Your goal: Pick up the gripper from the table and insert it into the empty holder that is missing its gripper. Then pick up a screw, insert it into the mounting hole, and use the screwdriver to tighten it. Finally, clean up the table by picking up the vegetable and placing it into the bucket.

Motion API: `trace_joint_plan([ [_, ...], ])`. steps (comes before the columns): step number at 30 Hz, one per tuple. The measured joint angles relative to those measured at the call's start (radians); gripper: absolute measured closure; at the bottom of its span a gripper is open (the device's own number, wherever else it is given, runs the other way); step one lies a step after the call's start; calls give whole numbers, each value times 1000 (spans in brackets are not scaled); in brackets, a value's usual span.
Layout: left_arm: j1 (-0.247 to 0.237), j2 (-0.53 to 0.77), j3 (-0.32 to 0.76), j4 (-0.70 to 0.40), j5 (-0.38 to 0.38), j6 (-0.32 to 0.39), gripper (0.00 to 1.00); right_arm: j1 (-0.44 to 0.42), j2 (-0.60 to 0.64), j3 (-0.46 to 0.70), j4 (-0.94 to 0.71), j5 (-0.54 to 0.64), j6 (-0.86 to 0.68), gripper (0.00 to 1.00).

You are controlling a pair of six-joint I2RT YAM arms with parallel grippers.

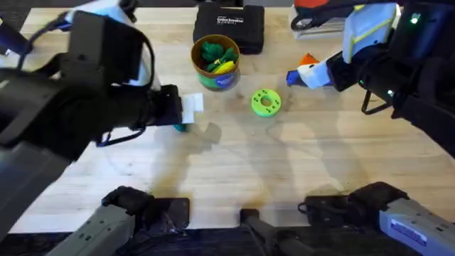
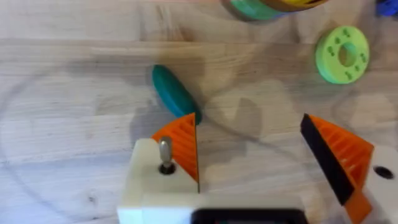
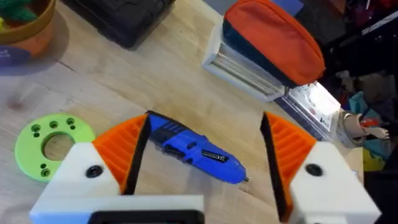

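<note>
The vegetable (image 2: 173,92), a small dark teal-green elongated toy, lies on the wooden table just beyond one orange fingertip of my left gripper (image 2: 249,121), which is open and empty. From above, the vegetable (image 1: 181,128) sits right beside the left gripper (image 1: 186,110). The screwdriver (image 3: 196,149), blue-handled, lies on the table between the spread fingers of my open right gripper (image 3: 205,118); overhead, the right gripper (image 1: 302,71) hangs over the screwdriver (image 1: 293,77). The green bucket (image 1: 215,62) holds a leafy green and a yellow toy. The once loose gripper is seated in its holder as my left gripper's left finger, and the screw stands in its mounting hole.
A lime-green disc (image 1: 266,102) lies between the two grippers. A black tool case (image 1: 229,27) stands behind the bucket. An orange and dark pouch (image 3: 273,40) rests on a white tray at the back right. Both arm bases fill the front edge.
</note>
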Motion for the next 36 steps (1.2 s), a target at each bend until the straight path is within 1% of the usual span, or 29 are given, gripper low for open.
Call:
trace_joint_plan([
  [6,4,158,0,33,-19,-1,15,0,0,0,-1,0,0,8],
  [8,11,196,0,35,-32,-19,15,0,0,0,-6,0,0,8],
  [10,29,237,0,37,-52,-58,15,0,0,0,-16,0,0,8],
  [12,58,285,1,45,-66,-103,15,0,0,0,-27,0,0,8],
  [16,108,389,1,50,-79,-195,15,0,0,0,-50,-2,0,8],
  [21,131,479,1,114,-82,-292,11,0,0,0,-54,-3,0,7],
  [22,134,489,1,128,-82,-308,64,0,0,0,-54,-3,0,7],
  [23,134,497,1,141,-81,-316,171,0,0,0,-54,-3,0,8],
  [26,135,508,1,162,-79,-336,585,0,0,0,-54,-3,0,8],
  [29,135,507,6,160,-78,-350,909,0,0,0,-54,-3,0,8],
  [30,136,507,12,155,-77,-350,972,0,0,0,-55,-3,0,8],
  [31,136,507,13,149,-77,-351,984,0,0,0,-55,-3,0,8],
  [36,136,507,18,109,-74,-356,981,0,0,0,-56,-3,0,8],
])
